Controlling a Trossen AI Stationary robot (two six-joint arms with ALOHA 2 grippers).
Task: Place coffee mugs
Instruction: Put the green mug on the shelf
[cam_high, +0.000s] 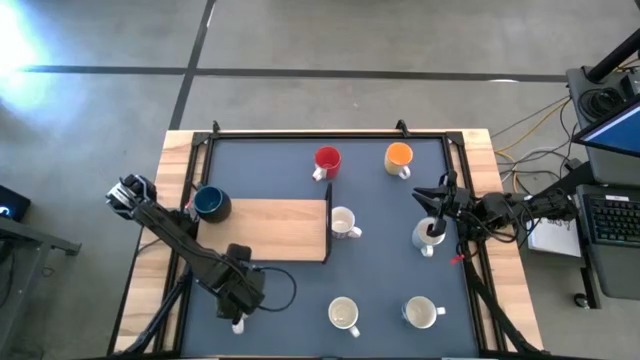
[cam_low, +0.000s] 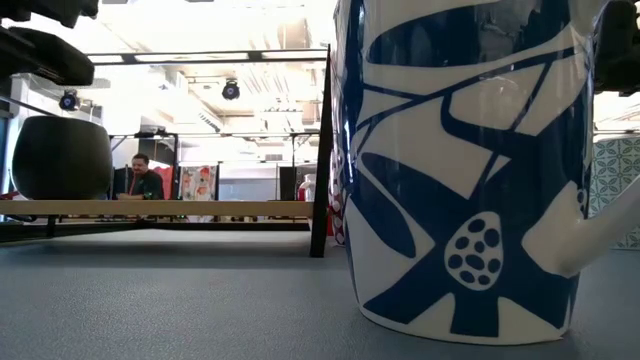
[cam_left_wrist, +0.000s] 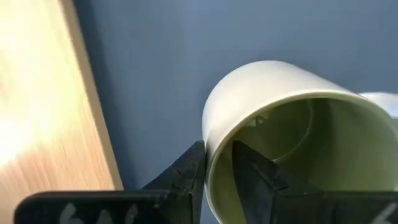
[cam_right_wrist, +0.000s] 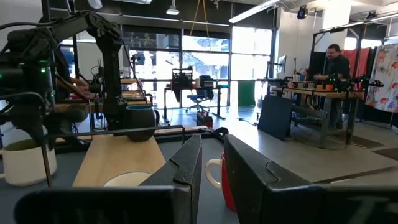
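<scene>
My left gripper sits at the lower left of the high view, fingers straddling the rim of a cream mug on the blue mat; whether they pinch the wall I cannot tell. I judge this a rim grip for lifting and placing it. My right gripper hangs over a white mug at right, jaws narrowly apart.

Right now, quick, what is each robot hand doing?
Left hand: at the white mug's rim; grip cannot be told.
Right hand: open, holding nothing.
</scene>
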